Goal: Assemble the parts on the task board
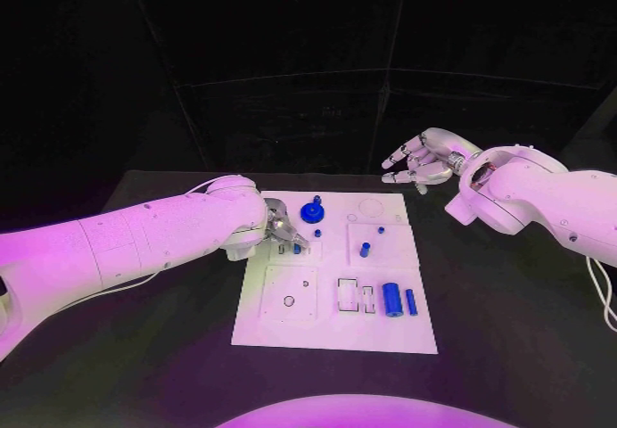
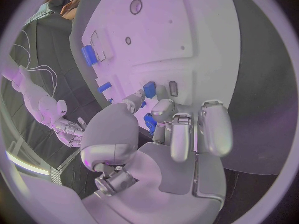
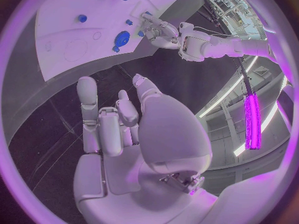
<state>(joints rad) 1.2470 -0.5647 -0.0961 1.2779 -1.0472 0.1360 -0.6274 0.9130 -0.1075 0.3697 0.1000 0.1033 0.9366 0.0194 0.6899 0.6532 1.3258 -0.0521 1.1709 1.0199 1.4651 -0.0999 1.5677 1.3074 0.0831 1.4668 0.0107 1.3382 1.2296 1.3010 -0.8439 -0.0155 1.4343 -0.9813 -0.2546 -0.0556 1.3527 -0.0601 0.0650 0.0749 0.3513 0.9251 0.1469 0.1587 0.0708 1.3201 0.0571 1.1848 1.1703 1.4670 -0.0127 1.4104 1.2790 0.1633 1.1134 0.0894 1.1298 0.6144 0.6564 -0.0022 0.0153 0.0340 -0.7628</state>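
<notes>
The white task board [image 1: 337,325] lies in the middle of the black table. My left hand [image 1: 283,230] hovers low over the board's far left part. In the left wrist view it [image 2: 177,129] holds nothing between thumb and a finger. A small blue part [image 2: 149,88] stands on the board just past the fingertips, beside a narrow slot [image 2: 174,88]. A blue round part [image 1: 313,212], a few blue pegs [image 1: 366,250] and three blue cylinders [image 1: 390,299] sit on the board. My right hand [image 1: 424,160] hangs beyond the board's far right corner, fingers spread, holding nothing.
The board's near left quarter carries a square recess with small holes [image 1: 290,301]. A rectangular slot [image 1: 347,294] lies next to the cylinders. Black table [image 1: 142,357] surrounds the board on all sides.
</notes>
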